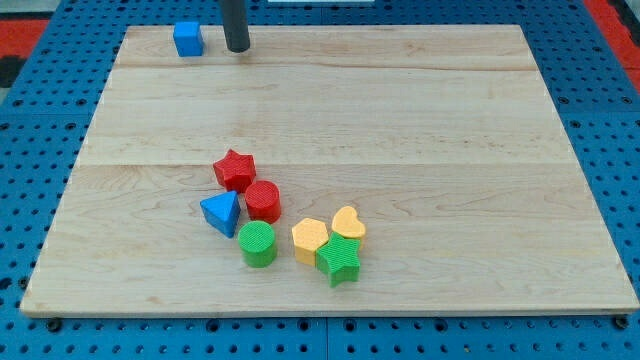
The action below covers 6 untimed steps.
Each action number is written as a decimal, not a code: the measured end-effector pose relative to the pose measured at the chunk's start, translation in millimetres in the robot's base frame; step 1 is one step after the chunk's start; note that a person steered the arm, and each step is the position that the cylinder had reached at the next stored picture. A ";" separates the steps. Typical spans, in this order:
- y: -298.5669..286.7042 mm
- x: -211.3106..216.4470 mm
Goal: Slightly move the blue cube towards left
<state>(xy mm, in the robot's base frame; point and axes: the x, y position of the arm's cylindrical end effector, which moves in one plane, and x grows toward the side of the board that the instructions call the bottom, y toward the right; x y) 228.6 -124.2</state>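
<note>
The blue cube point(187, 39) sits near the view's top left corner of the wooden board point(400, 110). My tip point(237, 48) is the lower end of a dark rod coming down from the view's top edge. It stands just to the right of the blue cube, with a small gap between them, not touching.
A cluster of blocks lies in the lower middle of the board: a red star point(235, 170), a red cylinder point(263, 201), a blue triangle point(221, 213), a green cylinder point(258, 244), a yellow hexagon point(310, 238), a yellow heart point(348, 223) and a green star point(340, 261).
</note>
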 end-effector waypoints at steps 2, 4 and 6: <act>-49.0 1.2; -31.3 83.4; -0.3 252.6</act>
